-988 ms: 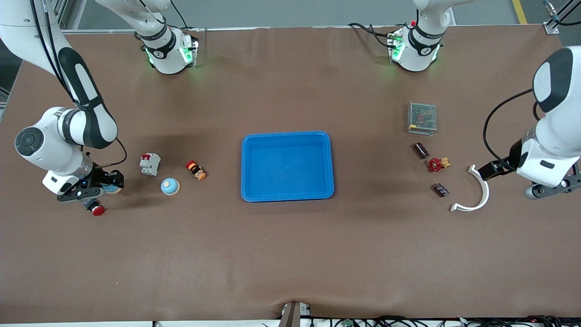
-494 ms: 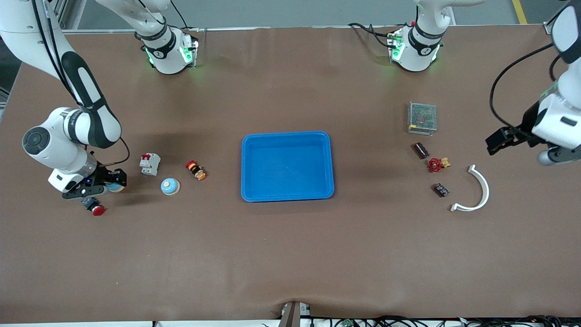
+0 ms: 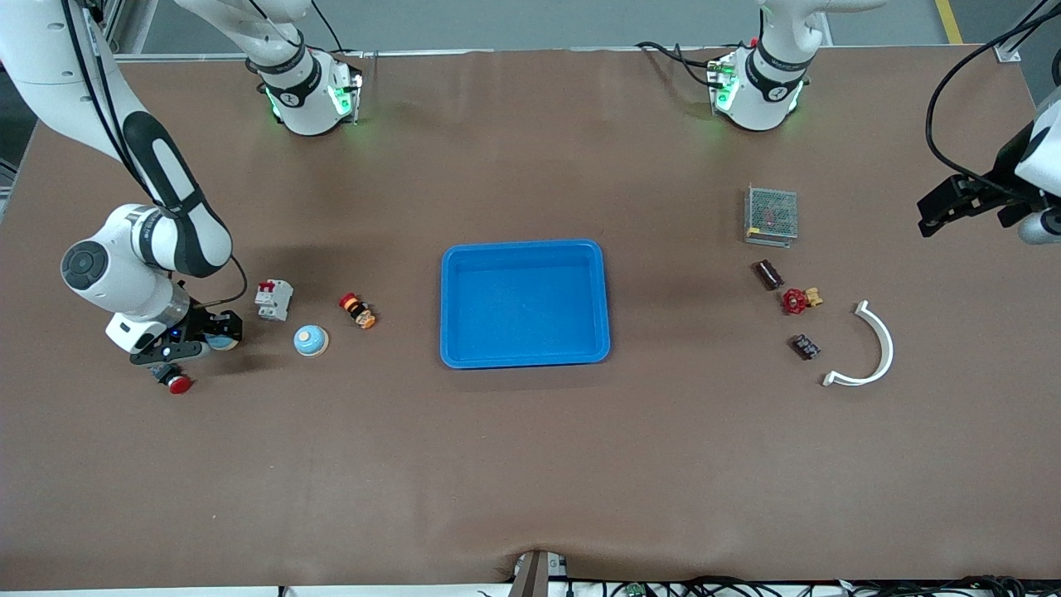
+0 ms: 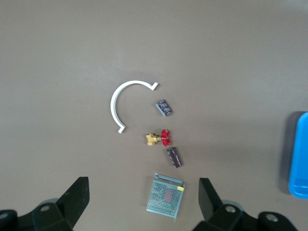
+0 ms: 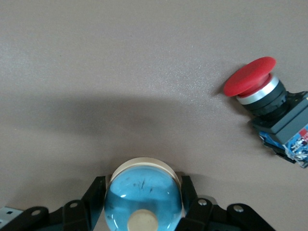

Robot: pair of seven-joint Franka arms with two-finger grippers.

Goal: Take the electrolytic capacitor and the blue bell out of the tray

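Blue bell (image 5: pixel 143 196) sits gripped in the right end effector (image 3: pixel 207 336) over the table (image 3: pixel 530 464), while the left end effector (image 4: pixel 144 199) waits open above the mesh box (image 4: pixel 165 196)

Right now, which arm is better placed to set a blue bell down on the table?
The right. The right gripper is already shut on a blue bell, over the table's right-arm end near the red push button. The left gripper is open and empty, up over the metal mesh box.

Robotics lab bench; brown mat (image 3: pixel 530 464), two bolted arm bases (image 3: pixel 308 91), scattered electrical parts (image 3: pixel 273 299)
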